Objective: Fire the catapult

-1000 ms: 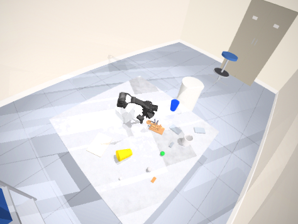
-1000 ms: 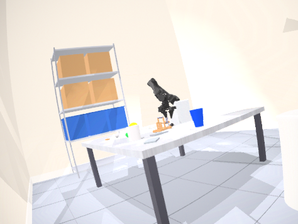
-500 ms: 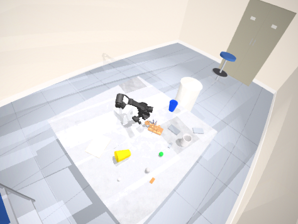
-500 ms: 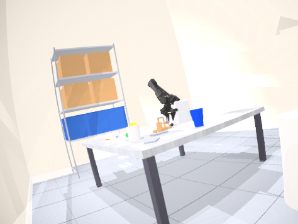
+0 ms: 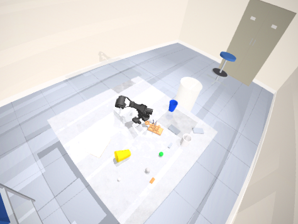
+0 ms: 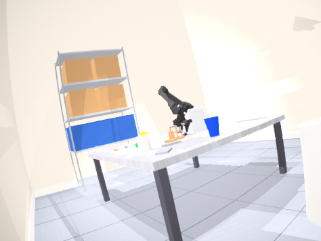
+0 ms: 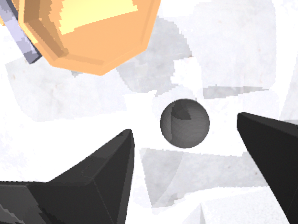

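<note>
The orange catapult (image 5: 156, 129) (image 6: 169, 141) stands on the table, and its cup (image 7: 90, 35) fills the upper left of the wrist view. A dark grey ball (image 7: 185, 123) lies on the table just beyond the cup; the top view does not show it clearly. My gripper (image 7: 185, 128) (image 5: 141, 120) is open and points down, with one fingertip on each side of the ball. Neither finger touches the ball. The white mug (image 5: 186, 140) (image 6: 145, 143) stands upright off the catapult's other end.
A blue cup (image 5: 172, 106) (image 6: 212, 126) stands upright near the table edge. Flat grey slabs (image 5: 173, 129) (image 5: 198, 130) lie near the mug. A yellow cup (image 5: 122, 155) lies on its side. A green ball (image 5: 161, 154), a light grey ball (image 5: 147, 170) and an orange block (image 5: 152, 180) are farther off.
</note>
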You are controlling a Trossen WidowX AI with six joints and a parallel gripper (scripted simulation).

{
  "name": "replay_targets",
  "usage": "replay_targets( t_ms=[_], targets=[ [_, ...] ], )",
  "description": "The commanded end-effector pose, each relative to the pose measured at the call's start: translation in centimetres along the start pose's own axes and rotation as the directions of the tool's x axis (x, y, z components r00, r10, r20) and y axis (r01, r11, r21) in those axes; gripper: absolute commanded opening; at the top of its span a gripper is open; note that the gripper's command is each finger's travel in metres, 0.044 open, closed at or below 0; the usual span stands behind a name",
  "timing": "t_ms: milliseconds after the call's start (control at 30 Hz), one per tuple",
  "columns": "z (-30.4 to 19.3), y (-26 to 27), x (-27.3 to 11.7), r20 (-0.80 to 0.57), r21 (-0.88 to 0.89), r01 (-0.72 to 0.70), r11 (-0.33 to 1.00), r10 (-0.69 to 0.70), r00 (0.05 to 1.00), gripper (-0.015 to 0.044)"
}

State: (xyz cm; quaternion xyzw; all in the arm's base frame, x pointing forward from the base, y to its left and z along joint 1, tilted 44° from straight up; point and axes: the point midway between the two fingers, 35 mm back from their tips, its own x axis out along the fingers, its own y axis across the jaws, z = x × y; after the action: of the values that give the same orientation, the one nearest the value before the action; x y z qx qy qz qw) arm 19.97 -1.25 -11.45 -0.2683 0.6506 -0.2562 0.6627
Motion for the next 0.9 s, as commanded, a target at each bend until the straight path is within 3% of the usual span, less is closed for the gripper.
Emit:
replay_targets(
  t_ms=[0,300,500,767,867],
  targets=[
    [-0.3,-0.1,0.8,-0.004,-0.006,0.006,1.000,-0.006,1.000,0.0300],
    [-0.4,-0.2,2.0,-0.005,-0.006,0.008,1.000,-0.008,1.000,0.0300],
    [-0.4,-0.2,2.0,-0.005,-0.006,0.008,1.000,-0.008,1.000,0.0142],
    [-0.4,-0.2,2.0,-0.005,-0.006,0.008,1.000,-0.008,1.000,0.0089],
    [-0.2,-0.2,1.8,0.004,-0.014,0.004,1.000,-0.004,1.000,0.0010]
  ],
)
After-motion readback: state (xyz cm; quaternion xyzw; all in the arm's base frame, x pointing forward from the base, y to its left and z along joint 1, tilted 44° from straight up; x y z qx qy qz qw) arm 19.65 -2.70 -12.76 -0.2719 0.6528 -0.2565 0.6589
